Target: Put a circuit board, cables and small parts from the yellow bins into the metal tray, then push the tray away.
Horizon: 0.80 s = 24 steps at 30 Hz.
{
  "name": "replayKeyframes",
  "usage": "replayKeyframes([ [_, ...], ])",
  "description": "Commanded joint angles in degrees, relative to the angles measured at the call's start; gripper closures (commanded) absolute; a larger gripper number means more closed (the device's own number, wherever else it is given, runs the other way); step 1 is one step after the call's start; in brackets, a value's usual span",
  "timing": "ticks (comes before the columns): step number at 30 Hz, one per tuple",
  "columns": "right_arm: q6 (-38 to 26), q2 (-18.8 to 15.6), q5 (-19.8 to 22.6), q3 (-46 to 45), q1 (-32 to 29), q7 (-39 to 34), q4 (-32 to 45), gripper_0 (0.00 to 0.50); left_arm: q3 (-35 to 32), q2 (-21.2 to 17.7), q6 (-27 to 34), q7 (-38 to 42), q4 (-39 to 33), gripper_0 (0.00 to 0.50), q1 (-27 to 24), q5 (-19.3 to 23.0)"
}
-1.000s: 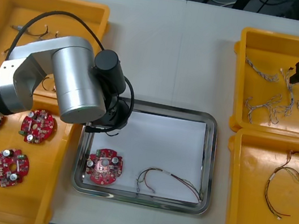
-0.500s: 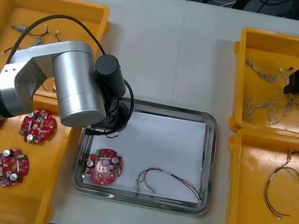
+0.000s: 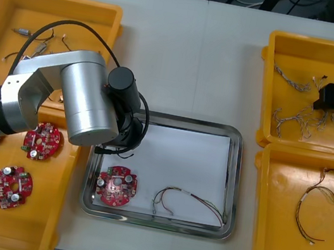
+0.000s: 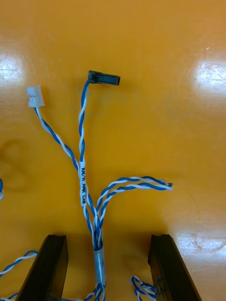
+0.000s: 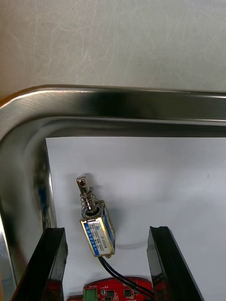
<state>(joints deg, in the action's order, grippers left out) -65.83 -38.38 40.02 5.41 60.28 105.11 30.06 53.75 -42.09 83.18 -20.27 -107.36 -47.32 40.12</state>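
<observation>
Noted: left arm (image 3: 87, 102) reached in from the left side, elbow bent, wrist aimed steeply down. The left gripper (image 5: 106, 233) had its fingers spread wide. The right gripper (image 4: 108, 240) sat far right, pointing down, fingers likewise parted.

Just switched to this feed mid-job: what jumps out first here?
The big silver left arm hangs over the left side of the metal tray, its left hand open around a small metal part on the white inside, near a red circuit board. In the far right yellow bin, the right hand stands open astride a twisted blue and white cable.
</observation>
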Motion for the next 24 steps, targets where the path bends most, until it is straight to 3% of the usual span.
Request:
replayKeyframes([
  [1,0.5,0.8,0.4,0.3,-1.3,2.4,0.4,0.000,0.6,1.1,-0.6,4.6,-1.9,0.000,0.9,-1.1],
  [2,0.5,0.8,0.5,0.3,-1.3,2.6,0.4,0.000,0.6,1.0,-0.6,4.8,-2.1,0.000,0.9,-1.3],
  [5,0.4,0.8,0.8,0.3,-1.6,2.6,0.4,0.367,0.6,1.0,-0.6,5.0,-2.9,0.000,0.9,-1.7],
  [6,0.4,0.8,1.2,0.3,-1.8,2.7,0.5,0.367,0.2,1.0,-0.6,5.1,-3.0,0.000,0.9,-1.6],
  [7,0.4,0.8,1.5,0.3,-1.8,2.8,0.4,0.500,-0.1,1.0,-0.6,5.0,-3.3,0.000,0.9,-1.6],
  [16,-0.5,0.4,1.1,0.3,-1.9,2.6,3.0,0.500,-5.7,0.9,4.8,4.4,-6.8,0.000,0.8,1.3],
  [24,-7.7,-1.4,-0.2,-2.7,-1.9,1.5,10.3,0.500,-13.8,0.2,11.5,3.4,-11.5,0.000,0.7,6.5],
])
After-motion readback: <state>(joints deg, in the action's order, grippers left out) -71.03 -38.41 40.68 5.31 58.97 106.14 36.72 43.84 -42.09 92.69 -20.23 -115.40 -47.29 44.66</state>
